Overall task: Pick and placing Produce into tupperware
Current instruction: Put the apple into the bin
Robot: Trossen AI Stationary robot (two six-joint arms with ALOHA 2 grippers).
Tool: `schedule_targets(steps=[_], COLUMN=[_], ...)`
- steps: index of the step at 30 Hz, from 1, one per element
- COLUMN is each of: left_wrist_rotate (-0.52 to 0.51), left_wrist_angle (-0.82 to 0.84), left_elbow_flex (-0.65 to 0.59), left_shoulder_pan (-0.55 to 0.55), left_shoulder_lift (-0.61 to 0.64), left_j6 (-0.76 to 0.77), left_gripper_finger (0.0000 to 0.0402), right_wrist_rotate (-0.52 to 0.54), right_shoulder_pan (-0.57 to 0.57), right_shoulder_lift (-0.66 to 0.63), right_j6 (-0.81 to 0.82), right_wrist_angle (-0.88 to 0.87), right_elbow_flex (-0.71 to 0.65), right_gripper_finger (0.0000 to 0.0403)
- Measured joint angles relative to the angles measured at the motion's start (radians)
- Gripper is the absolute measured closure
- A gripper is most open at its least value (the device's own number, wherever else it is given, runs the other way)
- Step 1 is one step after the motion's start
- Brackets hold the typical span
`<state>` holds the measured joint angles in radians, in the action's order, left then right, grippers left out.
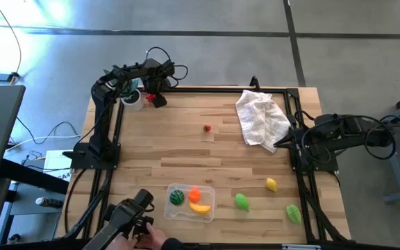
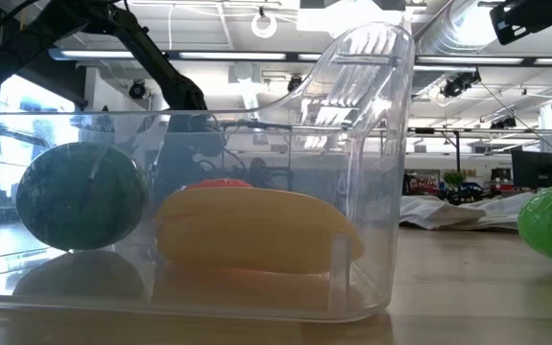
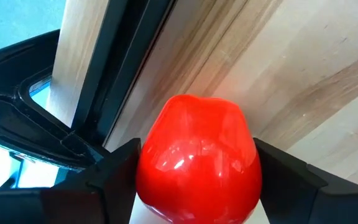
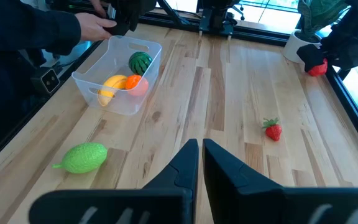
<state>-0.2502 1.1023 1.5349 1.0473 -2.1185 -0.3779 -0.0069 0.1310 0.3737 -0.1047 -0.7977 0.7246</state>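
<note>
Up by the table's (image 1: 186,149) far left corner, beside the potted plant (image 1: 131,95), the left gripper (image 1: 157,98) clamps a red fruit (image 3: 196,158), while the right gripper (image 4: 200,163) waits shut at the right edge.

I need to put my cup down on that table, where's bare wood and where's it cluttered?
Bare wood: the middle, between the strawberry and the tupperware, and the left side below the plant. Crowded: the near edge, with the tupperware, lemon and two green fruits, the cloth at far right, and the left claw gripping a red fruit.
</note>
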Motion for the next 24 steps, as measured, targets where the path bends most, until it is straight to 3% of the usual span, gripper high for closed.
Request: schedule_targets(steps=[7, 15, 24], left_wrist_rotate=[-0.001, -0.003, -0.004], left_wrist_angle=[0.001, 0.004, 0.014], left_elbow_flex=[0.0, 0.0, 0.0], left_shoulder_pan=[0.0, 0.0, 0.0], left_shoulder_lift=[0.0, 0.0, 0.0], left_j6=[-0.01, 0.008, -0.008], left_gripper_finger=[0.012, 0.015, 0.0125], right_wrist_rotate=[0.0, 0.0, 0.0], right_shoulder_pan=[0.0, 0.0, 0.0], right_shoulder_lift=[0.0, 0.0, 0.0], right_j6=[0.0, 0.0, 0.0], right_wrist_angle=[0.0, 0.0, 0.0], right_elbow_flex=[0.0, 0.0, 0.0], right_gripper_finger=[0.0386, 0.0386, 0.0386])
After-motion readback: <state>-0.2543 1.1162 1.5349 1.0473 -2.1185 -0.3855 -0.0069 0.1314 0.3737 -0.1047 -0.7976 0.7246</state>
